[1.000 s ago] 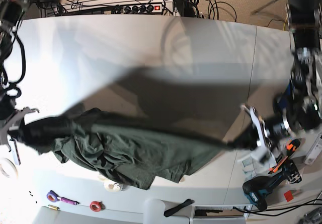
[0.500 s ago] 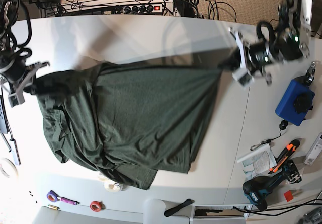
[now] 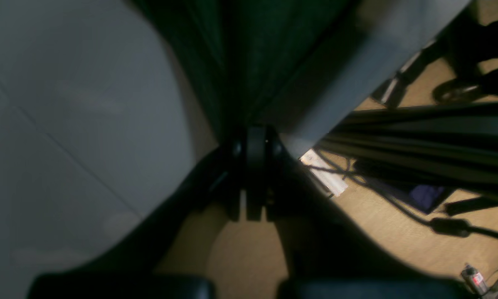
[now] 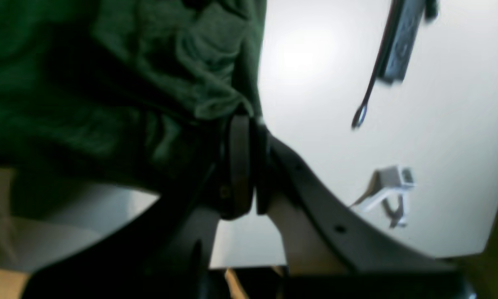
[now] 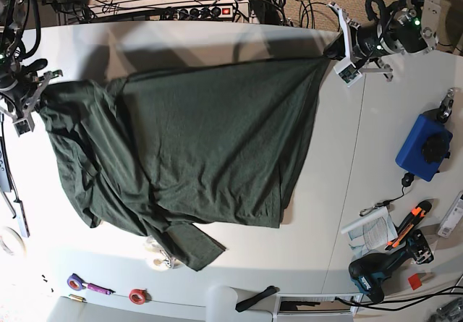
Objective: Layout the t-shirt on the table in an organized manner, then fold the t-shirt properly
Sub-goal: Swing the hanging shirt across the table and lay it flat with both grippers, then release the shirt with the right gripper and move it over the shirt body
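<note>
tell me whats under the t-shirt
The t-shirt's near part lies on the white table, its far edge held up by both grippers. A small white object pokes out under its near hem; anything else beneath is covered.

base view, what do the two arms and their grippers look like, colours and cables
Both arms are black with looping black cables. The left gripper has white finger plates on a black wrist that shows a small green light. The right gripper has pale grey, pronged plates. In the wrist views the pads are dark rounded blocks.
</note>
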Tool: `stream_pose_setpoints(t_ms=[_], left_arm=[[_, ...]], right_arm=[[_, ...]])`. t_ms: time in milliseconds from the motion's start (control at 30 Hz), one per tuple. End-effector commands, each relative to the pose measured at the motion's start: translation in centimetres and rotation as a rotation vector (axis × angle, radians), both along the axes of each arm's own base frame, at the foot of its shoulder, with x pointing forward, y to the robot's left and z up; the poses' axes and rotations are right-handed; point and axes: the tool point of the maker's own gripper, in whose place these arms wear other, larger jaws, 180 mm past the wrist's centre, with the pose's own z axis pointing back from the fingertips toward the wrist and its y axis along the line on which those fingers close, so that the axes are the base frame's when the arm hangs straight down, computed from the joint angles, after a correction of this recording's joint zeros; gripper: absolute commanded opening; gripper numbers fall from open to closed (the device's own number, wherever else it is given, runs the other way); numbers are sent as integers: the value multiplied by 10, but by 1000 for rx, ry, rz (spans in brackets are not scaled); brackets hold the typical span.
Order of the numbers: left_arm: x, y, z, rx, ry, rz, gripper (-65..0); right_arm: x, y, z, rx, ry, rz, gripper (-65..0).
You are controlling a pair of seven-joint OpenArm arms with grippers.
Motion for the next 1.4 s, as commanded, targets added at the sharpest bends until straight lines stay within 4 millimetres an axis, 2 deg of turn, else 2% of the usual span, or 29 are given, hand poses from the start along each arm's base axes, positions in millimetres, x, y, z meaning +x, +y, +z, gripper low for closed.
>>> stream_pose_setpoints(t_ms=[0,200,333,667,700,767,800,867,933,1033,1133,1233,1367], left_arm=[[6,3,6,7,-34,1,-650],[6,3,6,13,-35,0,-650],[5,4,5,16,-27,-1,-650],[0,6,2,33,-5,-8,-650],[0,6,2,33,-6,-8,-634],[0,6,2,31,-8,-7,-506],[0,6,2,31,-7,-6,-455],[0,6,2,32,-7,-6,-401],[0,6,2,32,-7,-6,-398],[1,6,2,32,-8,-6,-398],[2,4,6,30,-19,-11,-399],[6,-3,19,17,-66,-31,-399],[20,-26,55,-76,-215,-61,-399]], right_arm=[[2,-16,8,-45,-7,-26,-650],[-15,-49,-29,27,34,-133,-650],[-30,-64,-47,48,83,-199,-650],[-32,-64,-51,72,90,-210,-650],[-32,-64,-51,72,90,-210,-602],[-32,-64,-51,72,90,-210,-475],[-32,-64,-51,72,90,-210,-433],[-31,-64,-50,71,87,-210,-422],[-27,-64,-48,71,76,-210,-422],[-14,-67,-37,61,39,-209,-422],[6,-73,-14,38,-41,-215,-422],[35,-76,27,47,-202,-210,-422],[91,-53,99,198,-547,-126,-422]])
